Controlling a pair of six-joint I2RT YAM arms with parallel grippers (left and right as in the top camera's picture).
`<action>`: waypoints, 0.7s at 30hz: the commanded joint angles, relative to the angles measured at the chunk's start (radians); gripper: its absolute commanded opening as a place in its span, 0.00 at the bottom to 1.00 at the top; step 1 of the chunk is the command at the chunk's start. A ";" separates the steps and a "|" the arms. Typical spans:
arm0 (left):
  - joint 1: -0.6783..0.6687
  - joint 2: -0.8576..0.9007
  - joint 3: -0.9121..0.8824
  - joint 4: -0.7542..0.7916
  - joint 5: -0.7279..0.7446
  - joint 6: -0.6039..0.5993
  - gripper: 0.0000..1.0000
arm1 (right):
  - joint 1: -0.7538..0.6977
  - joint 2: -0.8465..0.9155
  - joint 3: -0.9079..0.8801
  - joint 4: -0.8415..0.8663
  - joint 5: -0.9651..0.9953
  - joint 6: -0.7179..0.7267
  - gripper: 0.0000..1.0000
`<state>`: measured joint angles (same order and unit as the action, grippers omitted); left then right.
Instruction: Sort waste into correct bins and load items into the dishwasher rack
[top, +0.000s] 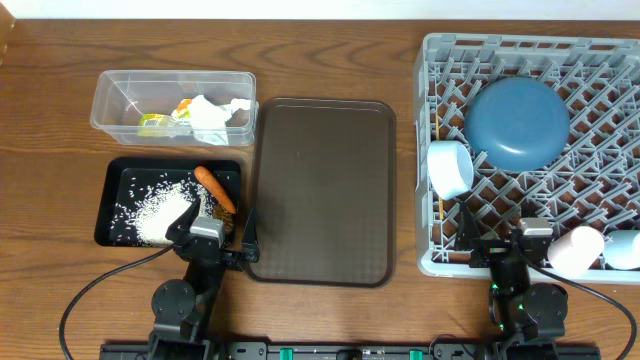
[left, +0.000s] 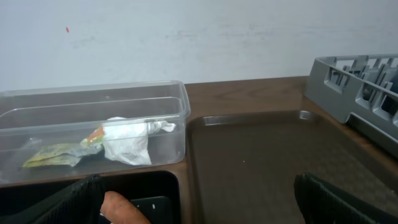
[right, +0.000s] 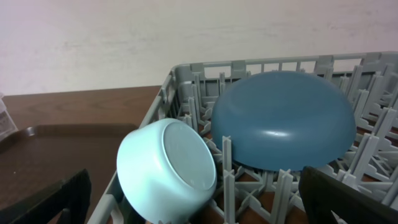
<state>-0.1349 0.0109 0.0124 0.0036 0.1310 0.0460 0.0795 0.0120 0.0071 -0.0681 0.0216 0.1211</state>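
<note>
The clear tub (top: 115, 85) holds a crumpled white napkin (top: 212, 118) and a green-yellow wrapper (top: 153, 123); both also show in the left wrist view, napkin (left: 127, 142) and wrapper (left: 53, 155). The black tray (top: 112, 185) holds white rice (top: 155, 208) and an orange carrot (top: 215, 188), whose end shows between the left fingers (left: 121, 211). The grey rack (top: 430, 262) holds the dark blue bowl (top: 515, 122), the white bowl (top: 450, 168), chopsticks (top: 441, 212), a pink cup (top: 575, 250) and a light blue cup (top: 625, 248). My left gripper (top: 215, 230) is open and empty at the black tray's near right corner. My right gripper (top: 530, 238) is open and empty at the rack's near edge.
A large dark brown serving tray (top: 320, 190) lies bare between the black tray and the rack, also seen in the left wrist view (left: 273, 162). The right wrist view shows the white bowl (right: 165, 171) on its side and the blue bowl (right: 283, 121) upside down among pegs.
</note>
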 joint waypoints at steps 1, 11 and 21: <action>-0.003 -0.010 -0.008 -0.006 -0.001 0.010 0.98 | -0.029 -0.006 -0.002 -0.003 0.000 -0.010 0.99; -0.003 -0.009 -0.008 -0.018 -0.001 0.010 0.98 | -0.029 -0.006 -0.002 -0.003 0.000 -0.010 0.99; -0.003 -0.005 -0.008 -0.062 -0.001 0.010 0.98 | -0.029 -0.006 -0.002 -0.003 0.000 -0.010 0.99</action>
<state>-0.1349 0.0105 0.0135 -0.0139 0.1234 0.0498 0.0795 0.0120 0.0071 -0.0681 0.0216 0.1211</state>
